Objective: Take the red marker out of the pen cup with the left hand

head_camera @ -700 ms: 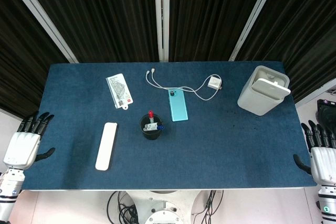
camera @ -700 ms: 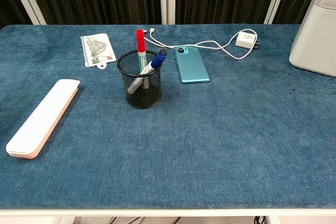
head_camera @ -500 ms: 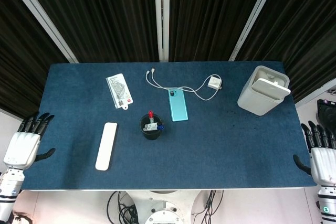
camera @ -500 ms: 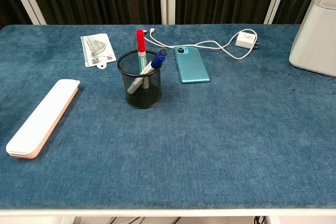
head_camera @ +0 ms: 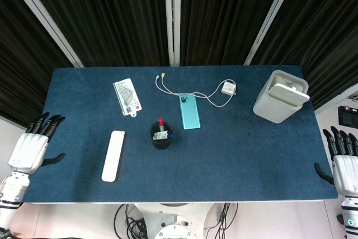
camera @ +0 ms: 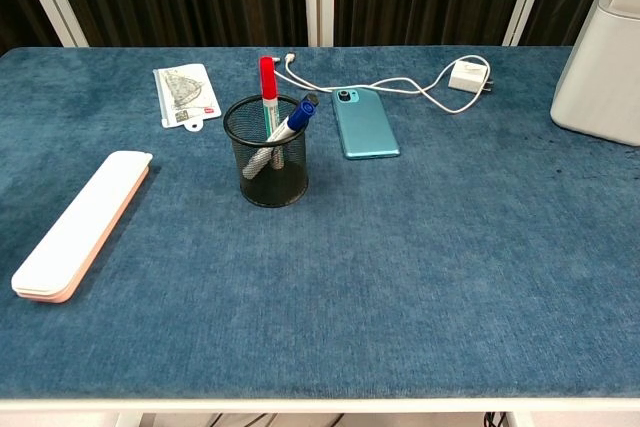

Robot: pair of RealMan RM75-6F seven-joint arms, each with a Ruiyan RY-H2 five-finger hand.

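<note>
The red marker (camera: 267, 85) is sitting in the pen cup (camera: 266, 165), cap up, poking out above the rim at the back of the cup. It's got company in there: a blue marker (camera: 293, 121) leaning across to the right, plus a grey mesh-looking pen lower down inside. The cup itself is black wire mesh, standing upright near the middle of the blue-covered bench (camera: 430, 267).

Just right of the cup lies a teal phone (camera: 363, 122) face down, apart from the cup. Behind that, a white cable (camera: 400, 85) snakes over to a white charger block (camera: 468, 75). To the cup's left and further back there's a clear pouch with a ruler set (camera: 185, 94), and nearer the front-left a long flat white case (camera: 80, 224) with a pinkish edge. A white bin (head_camera: 281, 95) stands at the far right corner.

Both hands only show from the head view. The left hand (head_camera: 31, 148) hangs off the left edge of the bench, fingers (head_camera: 47, 123) stretched out and apart, holding nothing, well away from the cup. The right hand (head_camera: 343, 165) is off the right edge, fingers also spread and empty.
</note>
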